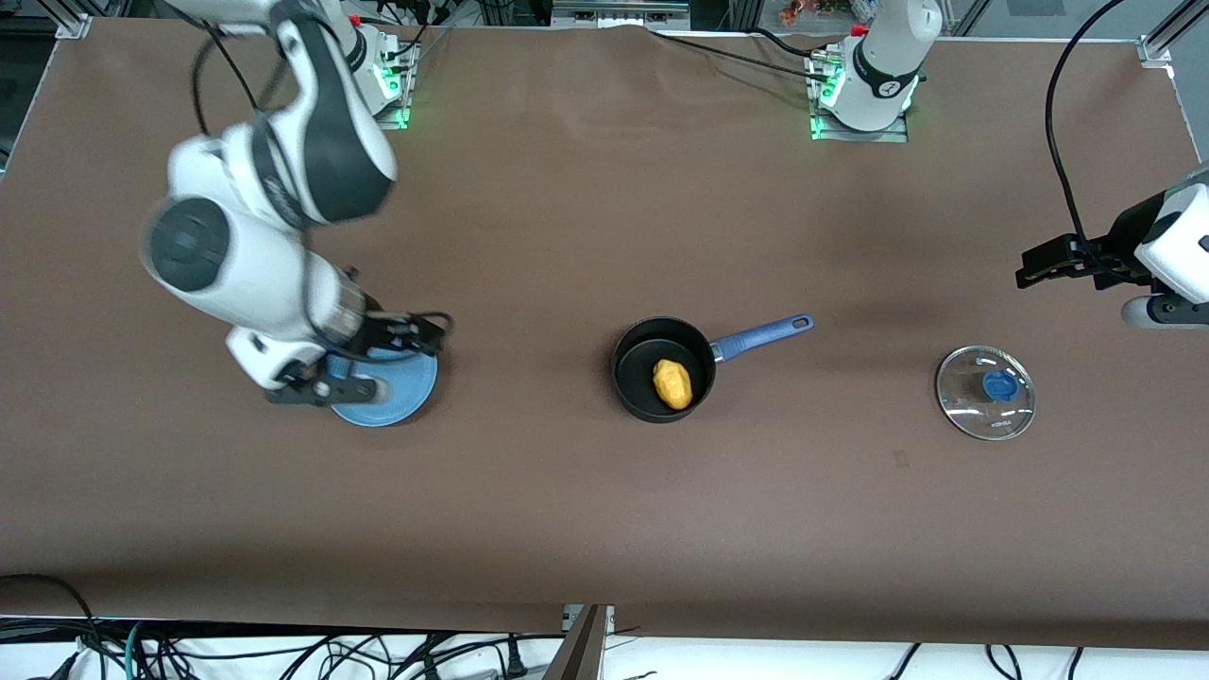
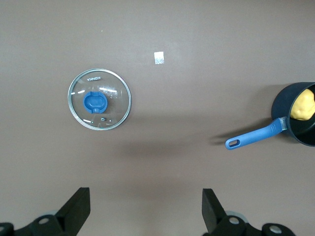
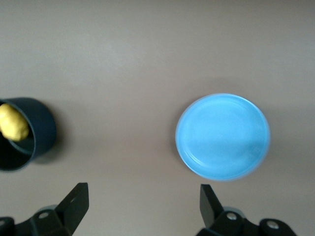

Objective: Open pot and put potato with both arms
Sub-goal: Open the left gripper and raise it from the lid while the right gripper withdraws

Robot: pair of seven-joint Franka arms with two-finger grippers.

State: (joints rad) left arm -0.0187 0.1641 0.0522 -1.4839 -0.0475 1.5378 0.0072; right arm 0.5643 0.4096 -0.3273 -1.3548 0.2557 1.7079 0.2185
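Note:
The black pot with its blue handle stands uncovered mid-table. The yellow potato lies inside it. My right gripper is open and empty, up over the blue plate at the right arm's end. My left gripper is open and empty, up over the table close to the glass lid at the left arm's end. The left wrist view shows its open fingers with the pot and potato at the frame's edge. The right wrist view shows open fingers, the pot and potato.
The round glass lid with a blue knob lies flat on the table toward the left arm's end, also in the left wrist view. The flat blue plate lies toward the right arm's end, bare in the right wrist view. A small white tag lies on the table.

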